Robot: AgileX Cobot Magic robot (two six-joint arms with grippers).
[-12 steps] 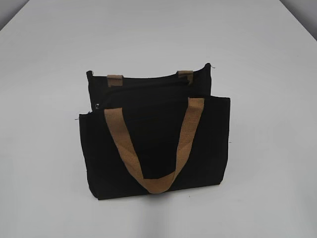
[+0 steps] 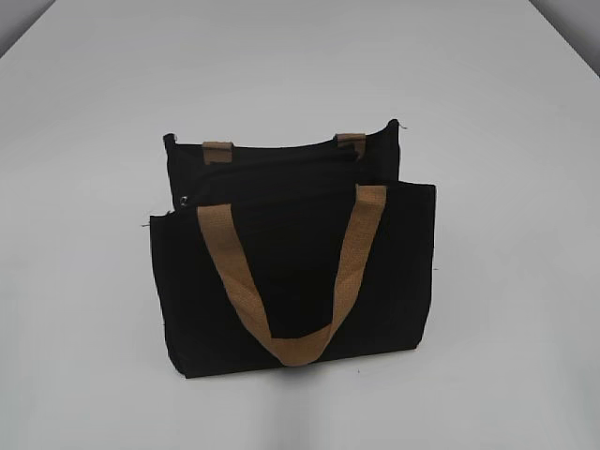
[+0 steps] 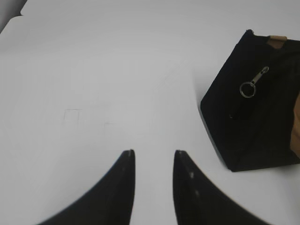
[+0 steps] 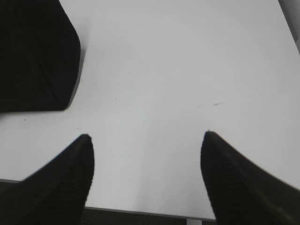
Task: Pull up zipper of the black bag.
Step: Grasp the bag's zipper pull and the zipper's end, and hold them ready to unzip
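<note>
black bag [image 2: 295,272] upright on table [image 2: 506,112] | left end effector [image 3: 153,153] narrowly parted, empty | right end effector [image 4: 146,137] wide, empty

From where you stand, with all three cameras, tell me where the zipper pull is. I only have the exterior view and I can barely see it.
Observer: In the left wrist view the zipper pull hangs on the end of the black bag, a silvery tab with a ring.
Operator: Tell me how the left gripper stands.
Observer: The left gripper is open, over bare table, apart from the bag.
Operator: Now the right one.
Observer: The right gripper is open wider, holding nothing, with the bag's corner at its upper left.
</note>
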